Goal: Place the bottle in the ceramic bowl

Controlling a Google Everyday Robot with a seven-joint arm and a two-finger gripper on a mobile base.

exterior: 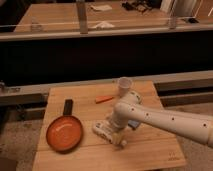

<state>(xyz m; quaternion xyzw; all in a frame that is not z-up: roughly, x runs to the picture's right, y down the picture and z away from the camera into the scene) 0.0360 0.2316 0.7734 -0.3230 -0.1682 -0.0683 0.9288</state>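
Observation:
The bottle (102,129) is small and white and lies on its side near the middle of the wooden table (150,150). My gripper (116,135) is just above the bottle's right end, at the tip of a white arm that reaches in from the right. Its jaws stand open, and the bottle rests on the table. To the left, about a hand's width from the bottle, sits the ceramic bowl (64,135), orange-red with a dark rim and a short black handle pointing away. It is empty.
A translucent plastic cup (124,86) stands at the back right of the table. A small orange object (104,99) lies behind the bottle. A blue-grey sponge (133,123) peeks out behind the arm. A dark counter and a rail run behind the table.

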